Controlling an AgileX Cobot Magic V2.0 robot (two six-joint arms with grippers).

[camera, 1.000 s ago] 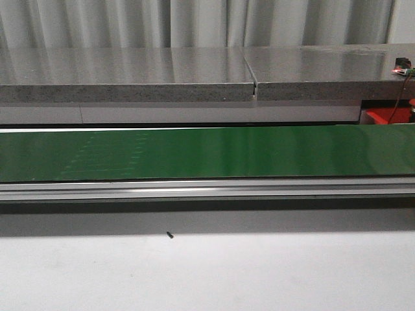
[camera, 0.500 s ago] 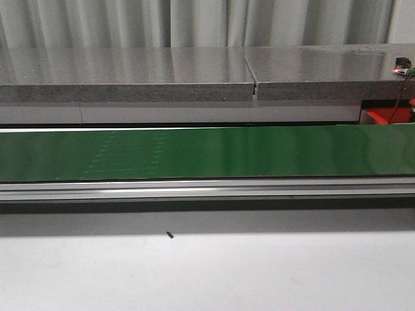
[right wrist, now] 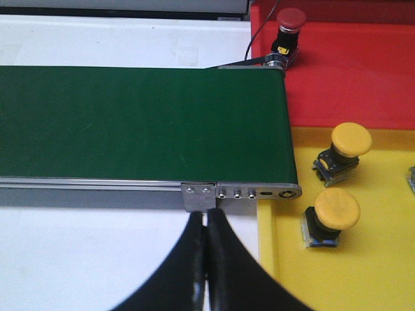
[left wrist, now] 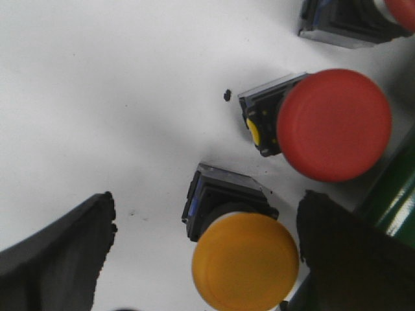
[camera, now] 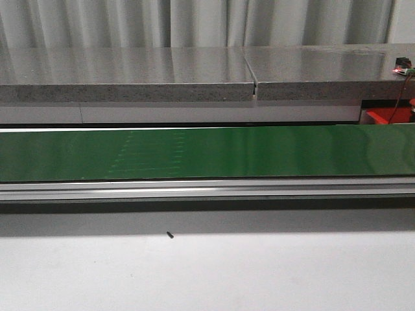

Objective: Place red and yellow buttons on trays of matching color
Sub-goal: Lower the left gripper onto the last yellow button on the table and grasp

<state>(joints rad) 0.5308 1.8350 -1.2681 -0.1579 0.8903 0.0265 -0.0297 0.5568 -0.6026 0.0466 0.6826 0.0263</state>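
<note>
Yellow button between our open fingers, trays partly filled

Our left hand is spread around a yellow button on the white desk, beside a red button, ready to grasp. The right hand is pressed together, empty. The yellow tray holds two yellow buttons; the red tray one red.

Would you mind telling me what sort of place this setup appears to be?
Probably a lab mock-up of a factory sorting line: a green conveyor belt, industrial push buttons, and red and yellow trays at the belt's end.
</note>
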